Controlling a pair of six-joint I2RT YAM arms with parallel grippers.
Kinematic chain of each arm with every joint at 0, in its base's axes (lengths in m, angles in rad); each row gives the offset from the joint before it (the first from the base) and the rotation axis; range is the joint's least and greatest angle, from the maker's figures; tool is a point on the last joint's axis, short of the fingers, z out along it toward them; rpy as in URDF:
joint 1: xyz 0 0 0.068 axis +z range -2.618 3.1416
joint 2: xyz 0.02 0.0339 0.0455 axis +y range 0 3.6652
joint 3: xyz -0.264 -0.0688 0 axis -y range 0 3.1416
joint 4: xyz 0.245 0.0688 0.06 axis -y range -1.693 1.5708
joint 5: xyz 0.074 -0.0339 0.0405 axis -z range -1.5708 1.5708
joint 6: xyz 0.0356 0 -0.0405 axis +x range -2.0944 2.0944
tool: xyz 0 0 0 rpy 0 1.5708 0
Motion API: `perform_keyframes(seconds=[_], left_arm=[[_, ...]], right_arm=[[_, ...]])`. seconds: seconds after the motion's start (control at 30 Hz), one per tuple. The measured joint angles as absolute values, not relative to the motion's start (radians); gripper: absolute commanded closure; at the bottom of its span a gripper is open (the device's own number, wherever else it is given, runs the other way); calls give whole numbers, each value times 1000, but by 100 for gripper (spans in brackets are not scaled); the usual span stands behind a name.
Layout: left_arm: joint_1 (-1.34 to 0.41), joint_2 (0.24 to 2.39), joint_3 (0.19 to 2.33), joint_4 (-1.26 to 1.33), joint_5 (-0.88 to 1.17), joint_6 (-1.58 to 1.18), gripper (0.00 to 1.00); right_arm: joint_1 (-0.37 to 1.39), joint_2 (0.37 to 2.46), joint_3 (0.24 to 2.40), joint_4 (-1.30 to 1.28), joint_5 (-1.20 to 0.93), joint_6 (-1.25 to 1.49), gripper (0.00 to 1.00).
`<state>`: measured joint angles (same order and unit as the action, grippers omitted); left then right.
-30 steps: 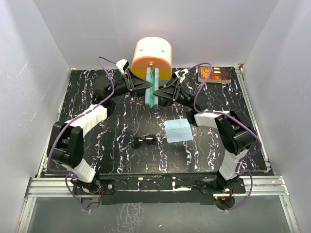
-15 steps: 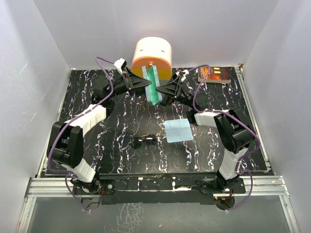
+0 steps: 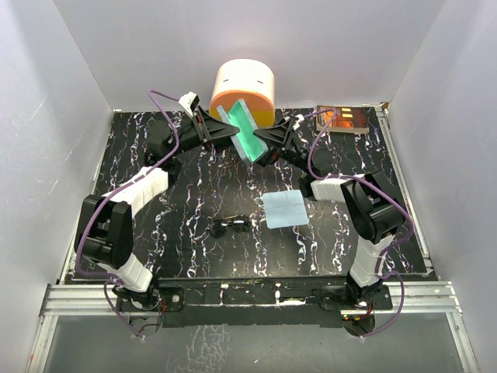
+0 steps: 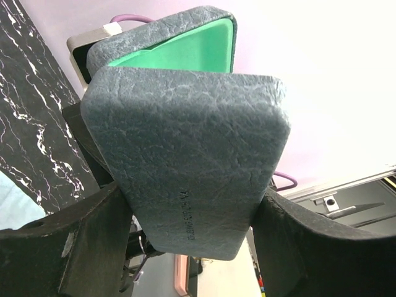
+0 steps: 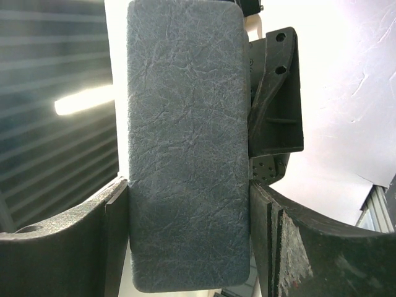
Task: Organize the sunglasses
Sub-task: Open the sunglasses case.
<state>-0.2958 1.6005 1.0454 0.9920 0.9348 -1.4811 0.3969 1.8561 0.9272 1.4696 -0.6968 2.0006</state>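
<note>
Grey-blue case point(image 3: 243, 134) hangs hinged open, teal lining showing, pinched between both sets of jaws. See the left gripper point(image 4: 192, 232) clamped across one textured shell, and the right gripper point(image 5: 189, 238) clamped across the other shell the same way. Now the sunglasses point(image 3: 231, 226): down on the black marbled table point(image 3: 178, 217), well apart from both jaws, back toward the arm bases, near the light-blue cloth point(image 3: 285, 208).

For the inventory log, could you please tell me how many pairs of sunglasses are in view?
1. The sunglasses lie mid-table, just left of the light-blue cloth. The open case, held between the left gripper and right gripper, is partly hidden inside.
</note>
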Motion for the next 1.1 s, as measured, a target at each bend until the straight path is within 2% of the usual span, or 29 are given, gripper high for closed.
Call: perform_keyframes(seconds=[1.1], left_arm=[[-289,1600,1045,1058,947,-1479,100]], right_arm=[[407,1867,917,1478,-596,2082,92]])
